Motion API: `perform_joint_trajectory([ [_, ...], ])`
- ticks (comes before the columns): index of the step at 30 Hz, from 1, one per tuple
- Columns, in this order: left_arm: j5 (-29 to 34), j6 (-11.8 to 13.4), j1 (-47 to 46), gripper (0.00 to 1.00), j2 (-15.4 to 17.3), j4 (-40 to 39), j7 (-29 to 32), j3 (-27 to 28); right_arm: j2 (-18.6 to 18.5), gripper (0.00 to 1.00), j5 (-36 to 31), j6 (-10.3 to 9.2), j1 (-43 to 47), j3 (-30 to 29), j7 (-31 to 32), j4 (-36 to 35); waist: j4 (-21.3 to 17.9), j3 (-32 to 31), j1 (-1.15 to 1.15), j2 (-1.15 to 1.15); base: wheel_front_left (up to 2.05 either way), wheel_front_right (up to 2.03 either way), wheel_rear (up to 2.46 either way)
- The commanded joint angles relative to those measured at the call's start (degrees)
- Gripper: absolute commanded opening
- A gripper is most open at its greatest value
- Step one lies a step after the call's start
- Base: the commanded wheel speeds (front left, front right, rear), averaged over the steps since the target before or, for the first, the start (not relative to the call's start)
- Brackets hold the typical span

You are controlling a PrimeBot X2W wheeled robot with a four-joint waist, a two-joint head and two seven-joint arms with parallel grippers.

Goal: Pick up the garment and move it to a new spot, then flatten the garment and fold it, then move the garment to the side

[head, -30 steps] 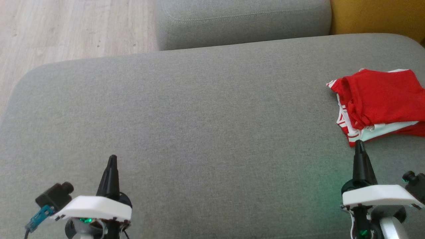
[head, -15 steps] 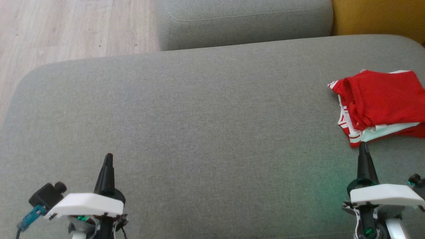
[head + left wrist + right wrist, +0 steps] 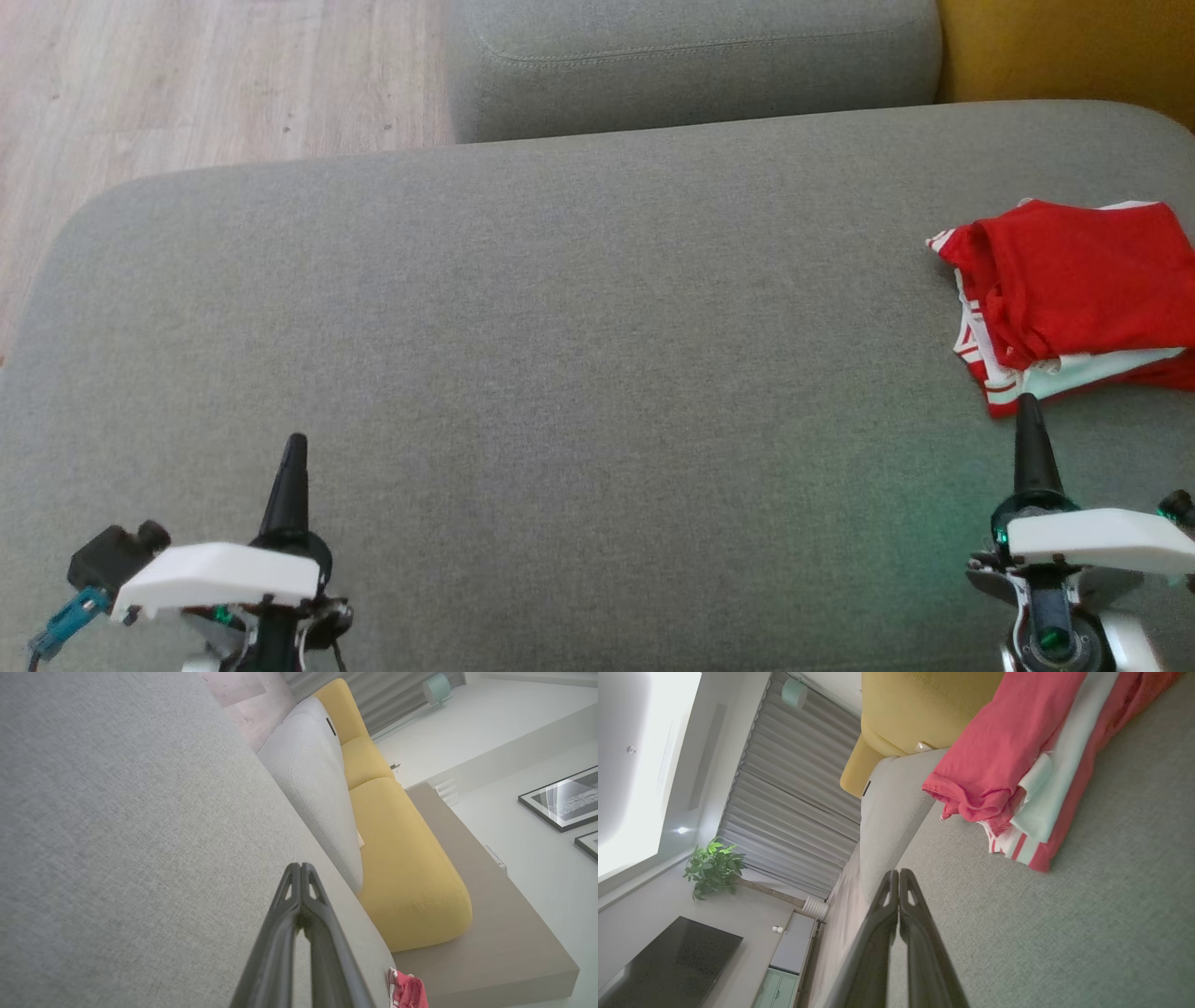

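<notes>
A red garment (image 3: pixel 1074 294) with white stripes lies folded in a pile at the right edge of the grey sofa seat (image 3: pixel 560 355). The right wrist view shows this garment (image 3: pixel 1008 765) close up, resting beside the yellow cushion. My right gripper (image 3: pixel 1027 403) is shut, its tip just below the garment's near corner, and nothing is held. In its own wrist view the right gripper (image 3: pixel 899 873) has both fingers pressed together. My left gripper (image 3: pixel 295 441) is shut and empty at the lower left, far from the garment. The left wrist view shows the left gripper (image 3: pixel 299 867) above bare fabric, with a scrap of the garment (image 3: pixel 409 991).
A grey back cushion (image 3: pixel 691 61) runs along the far side of the seat, with a yellow cushion (image 3: pixel 1064 47) at the right. Wooden floor (image 3: pixel 187 84) lies beyond the seat's rounded left corner. A television (image 3: pixel 658 961) and a plant (image 3: pixel 712 868) stand in the room.
Both grippers have drifted slightly outward to the sides in the head view. The whole picture has shifted a little, so the camera moved. The garment lies as before.
</notes>
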Motion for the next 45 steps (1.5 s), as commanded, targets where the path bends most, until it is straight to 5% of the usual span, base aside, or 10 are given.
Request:
perform_joint_trajectory([
  [1, -1.7, -0.5, -3.8, 0.00, 0.9, -1.5, 0.5, 2.0, -1.0, 0.00, 2.0, -0.03, -3.0, 0.3, 0.5, -1.8, 0.0, 0.0, 0.00, 0.00, 0.00, 0.00, 0.00],
  [45, -28.1, -3.1, -6.3, 0.00, 1.0, 0.4, 7.9, 7.3, -1.0, 0.00, 28.7, -0.05, -4.0, -2.2, 7.8, -1.5, 1.1, -0.3, 0.00, 0.00, 0.00, 0.00, 0.00],
])
